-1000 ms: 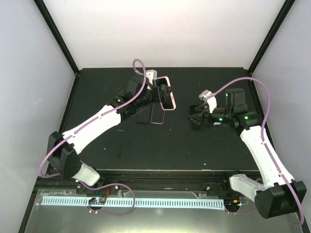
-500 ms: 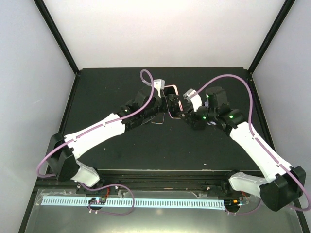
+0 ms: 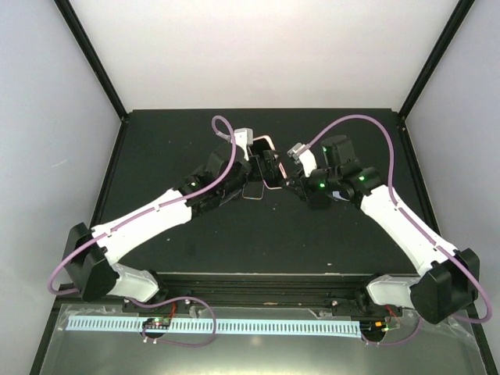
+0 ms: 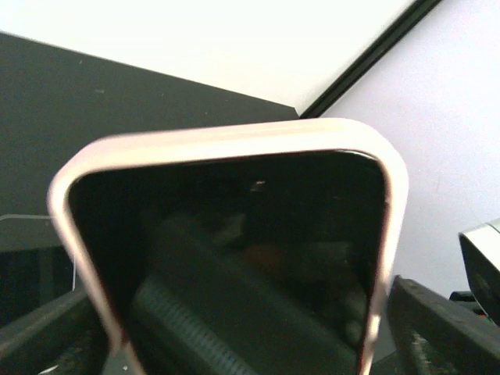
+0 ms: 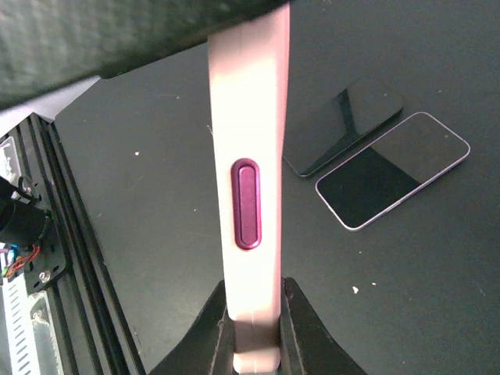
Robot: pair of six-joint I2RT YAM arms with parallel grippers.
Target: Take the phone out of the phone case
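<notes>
The phone [image 4: 234, 258], dark screen toward the left wrist camera, sits in a pale pink phone case [image 4: 234, 141] raised above the table. My left gripper [image 4: 238, 328] straddles the case's width, and its fingers [image 4: 437, 328] stand wide, with a sliver of gap on the right side. In the top view the phone case [image 3: 266, 141] hangs between my left gripper [image 3: 260, 160] and my right gripper [image 3: 289, 180]. My right gripper [image 5: 254, 328] is shut on the thin edge of the phone case [image 5: 248, 117], just below its magenta side button [image 5: 247, 205].
Two other phones lie flat on the black table [image 5: 156, 195] under the held one: a dark phone [image 5: 344, 125] and a phone with a pale rim [image 5: 394, 168]. The pale-rimmed phone [image 3: 251, 191] also shows from above. The table's front rail [image 5: 31, 258] runs along the bottom of the top view.
My right arm swung left to the raised case and its jaws closed on the case's edge. My left gripper's jaws spread wider around the case.
</notes>
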